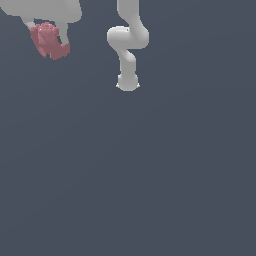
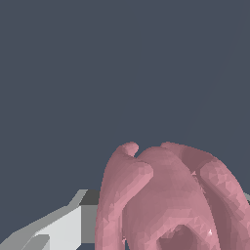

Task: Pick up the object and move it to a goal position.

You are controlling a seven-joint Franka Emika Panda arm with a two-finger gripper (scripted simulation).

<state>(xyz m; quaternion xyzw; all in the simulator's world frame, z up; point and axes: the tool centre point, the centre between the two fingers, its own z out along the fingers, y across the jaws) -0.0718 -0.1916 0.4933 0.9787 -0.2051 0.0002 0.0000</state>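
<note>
Now we've got the object (image 1: 48,41) pinched between our gripper (image 1: 46,37) fingers (snugly, it seems), ready for carrying goalward.

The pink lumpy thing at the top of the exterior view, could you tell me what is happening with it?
The Panda arm has the pinkish-red object between the fingers of its white pincer, at the upper left of the exterior view. The wrist view shows the object's knobbly lobes close up, with one finger beside it. No goal marker is visible.
</note>
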